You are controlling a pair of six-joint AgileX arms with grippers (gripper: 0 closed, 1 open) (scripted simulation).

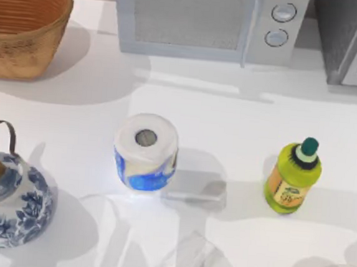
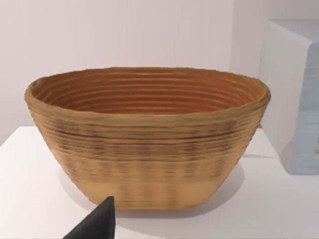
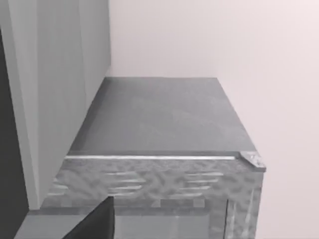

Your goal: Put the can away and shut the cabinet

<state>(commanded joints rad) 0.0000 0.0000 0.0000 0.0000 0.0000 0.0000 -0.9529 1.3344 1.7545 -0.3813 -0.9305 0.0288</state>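
White tabletop runs under everything, with a pale wall behind. No can as such is on it; the nearest thing to one is a green bottle with a dark green cap, standing at about 4 o'clock from the table's middle. It is upright, long axis vertical, so its cap faces the overhead camera. The grey cabinet sits at 2 o'clock in the far corner, roughly at 12 o'clock from the bottle and well apart from it. A lighter panel on it looks like a door standing open, though I cannot be sure.

Both bottle and cabinet lie on the right half of the table, so I judge the right arm the nearer one. The right gripper is raised and looks onto the cabinet's top; whether it is wide or narrow I cannot tell, and it holds nothing that I can see. The left gripper faces the woven basket at 10 o'clock, its spread equally unclear.

Other things: a microwave at 12 o'clock, a paper roll near the centre, a blue-and-white teapot at 8 o'clock.

Writing: the bottle carries an orange label, its print too small to read; the roll's blue wrapper and the microwave's two dials show no legible words
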